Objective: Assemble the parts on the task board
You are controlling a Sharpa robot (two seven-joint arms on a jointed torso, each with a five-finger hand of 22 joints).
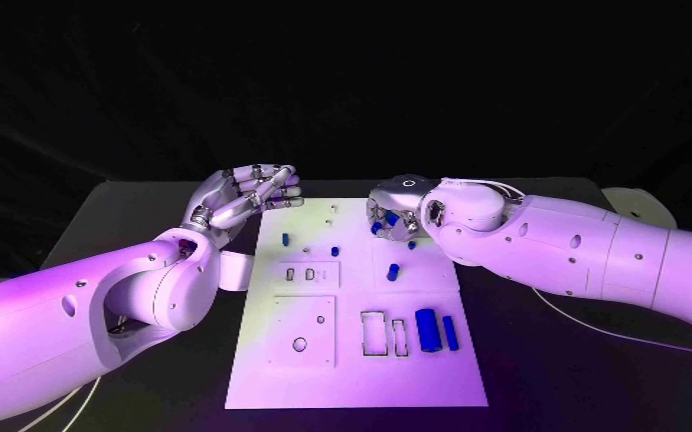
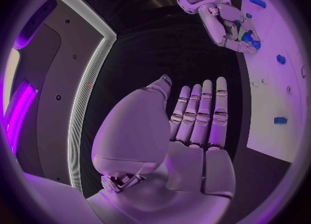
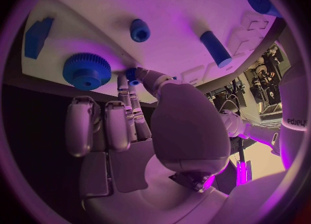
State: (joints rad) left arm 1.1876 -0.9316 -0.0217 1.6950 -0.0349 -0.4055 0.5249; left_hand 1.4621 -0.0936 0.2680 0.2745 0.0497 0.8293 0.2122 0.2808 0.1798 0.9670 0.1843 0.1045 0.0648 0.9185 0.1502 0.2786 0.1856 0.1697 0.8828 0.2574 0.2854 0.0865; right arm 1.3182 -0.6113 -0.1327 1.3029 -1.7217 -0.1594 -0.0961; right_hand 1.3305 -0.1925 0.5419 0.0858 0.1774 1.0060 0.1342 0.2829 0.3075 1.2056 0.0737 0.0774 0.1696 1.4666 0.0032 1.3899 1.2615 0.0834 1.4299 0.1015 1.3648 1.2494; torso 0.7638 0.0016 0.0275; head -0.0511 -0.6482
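The white task board (image 1: 433,372) lies in the middle of the black table. My right hand (image 1: 395,210) hovers over the board's far right part, and in the right wrist view its thumb and fingertips (image 3: 123,81) pinch a small blue peg (image 3: 132,73) right at the board's surface. A blue gear (image 3: 87,70) sits on the board just beside those fingers. My left hand (image 1: 248,195) is held off the board's far left corner, its fingers (image 2: 204,110) straight and apart, holding nothing.
Loose blue parts lie on the board: a short peg (image 1: 286,239), another (image 1: 335,250), a cylinder (image 1: 392,272), and two long bars (image 1: 428,329) by rectangular slots at the near right. A white part of my left arm shows beside the board's left edge.
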